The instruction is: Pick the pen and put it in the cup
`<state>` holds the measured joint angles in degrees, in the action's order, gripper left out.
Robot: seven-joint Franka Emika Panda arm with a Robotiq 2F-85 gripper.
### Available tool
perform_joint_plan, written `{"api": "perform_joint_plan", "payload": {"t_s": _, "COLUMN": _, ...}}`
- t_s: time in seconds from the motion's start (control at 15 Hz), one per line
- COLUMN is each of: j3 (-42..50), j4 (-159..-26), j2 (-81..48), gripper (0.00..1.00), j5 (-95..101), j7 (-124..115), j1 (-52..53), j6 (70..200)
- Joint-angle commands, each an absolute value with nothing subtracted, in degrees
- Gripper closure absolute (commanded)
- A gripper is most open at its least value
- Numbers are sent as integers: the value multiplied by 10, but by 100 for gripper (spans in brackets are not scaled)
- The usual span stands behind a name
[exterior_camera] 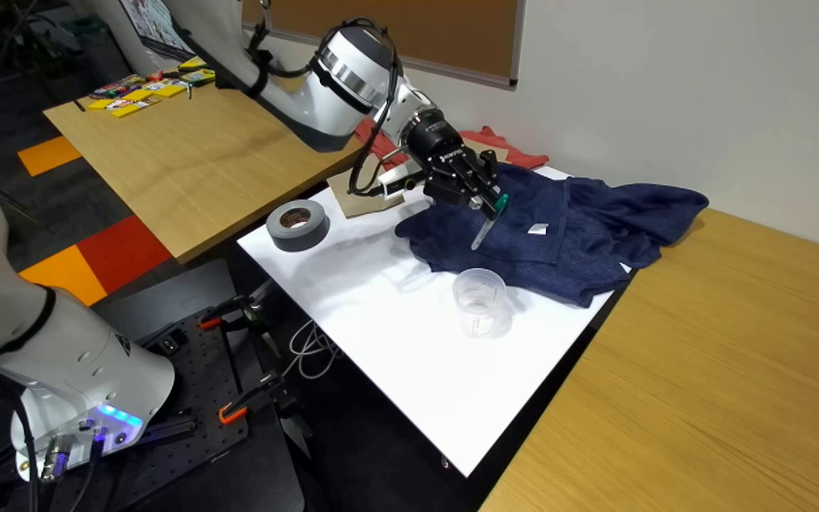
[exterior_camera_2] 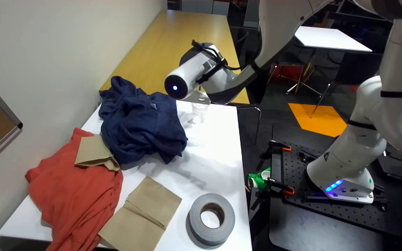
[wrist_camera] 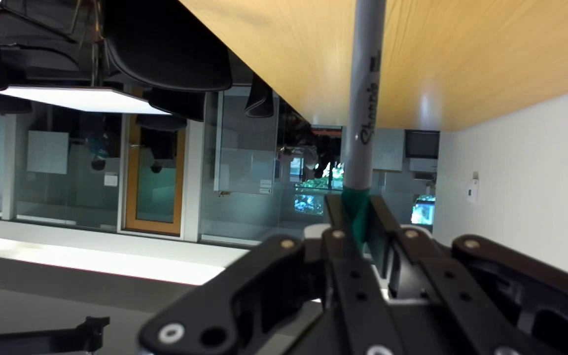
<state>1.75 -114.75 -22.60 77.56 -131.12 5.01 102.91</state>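
Clearly, one gripper (wrist_camera: 356,209) grasps one pen (wrist_camera: 365,98); one cup (exterior_camera: 479,291) stands near one blue cloth (exterior_camera: 573,235).

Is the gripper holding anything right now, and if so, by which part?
Yes: the gripper holds a Sharpie marker by its green cap, with the grey barrel sticking out.
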Motion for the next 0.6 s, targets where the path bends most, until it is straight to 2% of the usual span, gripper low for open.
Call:
{"api": "perform_joint_plan", "payload": {"t_s": 0.0, "j3": 10, "j4": -1101, "j2": -280, "gripper": 96, "j5": 768, "j7": -1339, "j1": 46, "j6": 977}}
{"api": "perform_joint_plan", "payload": {"t_s": 0.53, "j3": 8, "j4": -1063, "j2": -351, "gripper": 96, "j5": 755, "j7": -1341, "j1": 39, "j6": 969}}
